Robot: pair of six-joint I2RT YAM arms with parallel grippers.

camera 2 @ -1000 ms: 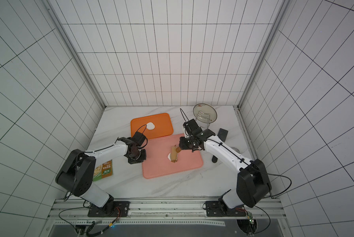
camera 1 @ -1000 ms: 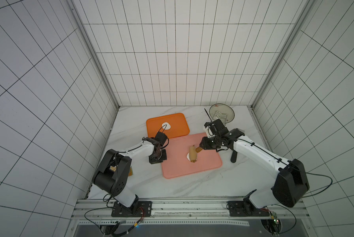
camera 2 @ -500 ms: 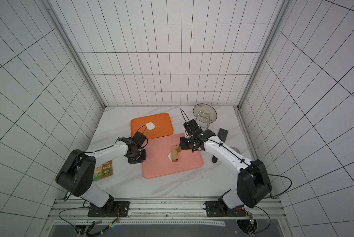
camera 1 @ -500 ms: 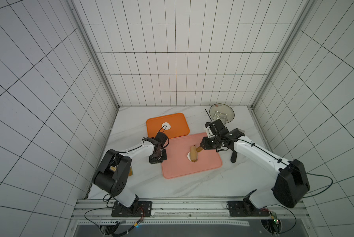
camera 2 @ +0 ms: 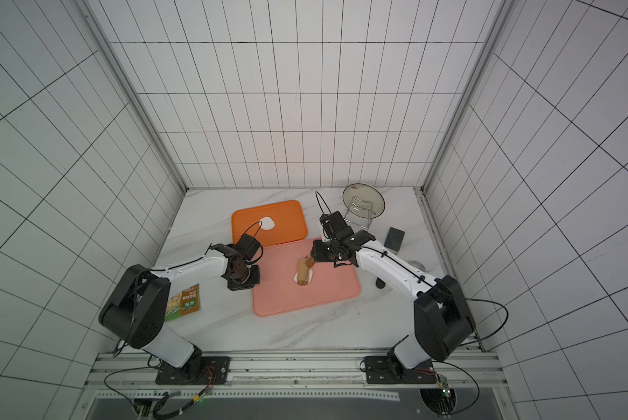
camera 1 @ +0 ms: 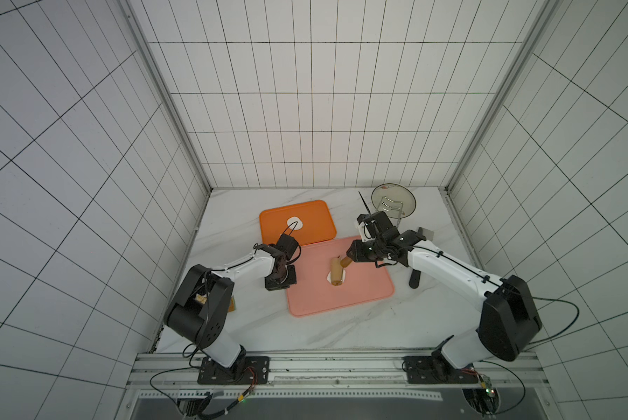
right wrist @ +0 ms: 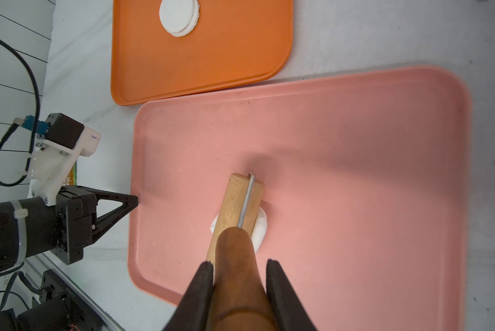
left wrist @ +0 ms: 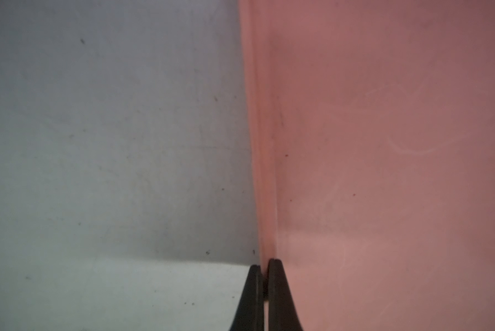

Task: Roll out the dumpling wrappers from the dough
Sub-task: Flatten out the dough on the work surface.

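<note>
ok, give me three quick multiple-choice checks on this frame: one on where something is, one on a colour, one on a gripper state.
1. Where does the dough lie?
A) on the bare table top
B) on the pink tray, under the rolling pin
C) on the grey plate

2. What colour is the tray under the dumpling wrappers?
A) orange
B) pink
C) blue

3. How is the right gripper?
A) open and empty
B) shut on the rolling pin
C) shut on a wrapper

Answers:
1 B: white dough shows on both sides of the pin, on the pink tray.
2 A: the wrappers lie on the orange tray.
3 B: in the right wrist view it clamps the pin's dark handle.
</note>
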